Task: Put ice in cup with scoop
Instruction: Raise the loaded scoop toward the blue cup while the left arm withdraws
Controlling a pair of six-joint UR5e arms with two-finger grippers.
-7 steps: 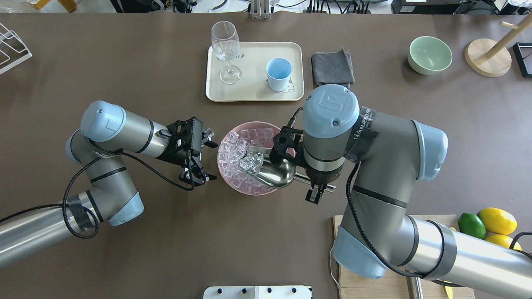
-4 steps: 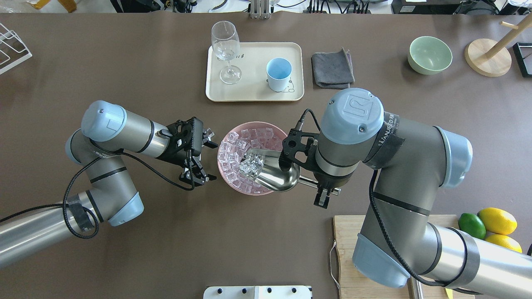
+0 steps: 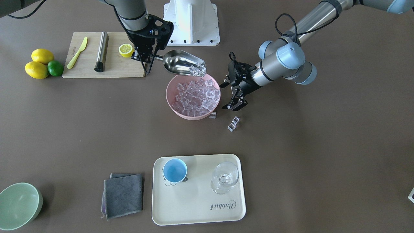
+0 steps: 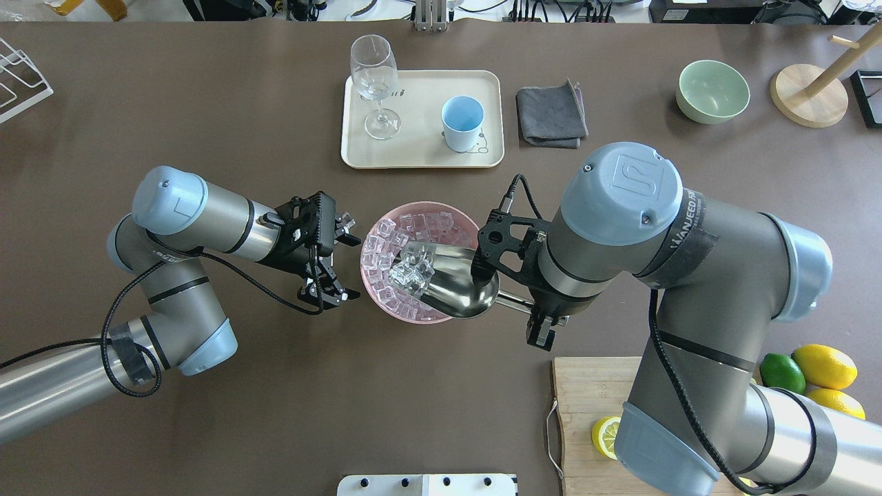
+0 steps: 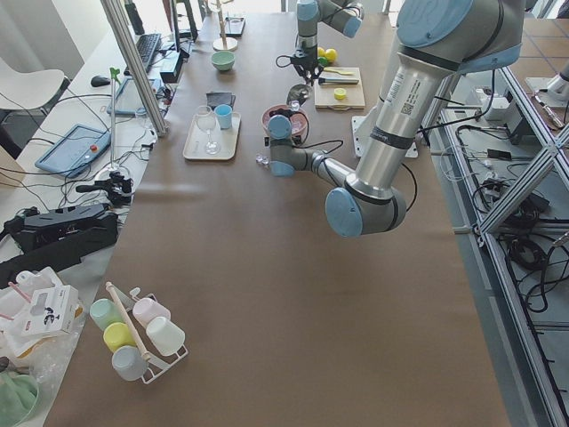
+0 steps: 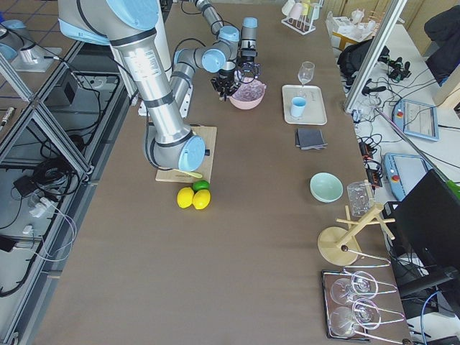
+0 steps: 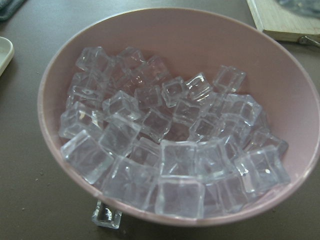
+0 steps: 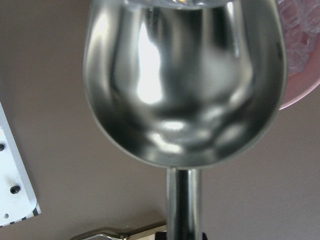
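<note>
Lifting a shiny stainless-steel scoop (image 4: 456, 289) up and back out of a round pink bowl (image 3: 171, 103), with the right claw (image 3: 144, 57) clamping tight around the short cylindrical handle. Carrying a small heap of clear, glassy ice cubes (image 4: 412, 270) at the open mouth of the trough. Hanging now above the bowl's robot-side rim, no longer digging low among the cubes as a moment ago. Leaving most of the ice behind in the bowl.

Holding the left claw (image 4: 350, 267) just beside the bowl, on the side opposite the scoop handle, fingers spread apart and gripping nothing.

Lying on the brown tabletop (image 4: 207, 103) close to the bowl, on its far side from the robot: a few stray cubes (image 3: 233, 123).

Standing well beyond the bowl, away from the robot, on a cream tray (image 4: 420, 160): a small light-blue cup (image 4: 462, 117), seemingly holding no ice yet.

Judging from this, finishing the scooping step and beginning the carry toward the cup. Risking a spill, with cubes crowding the scoop's lip.
</note>
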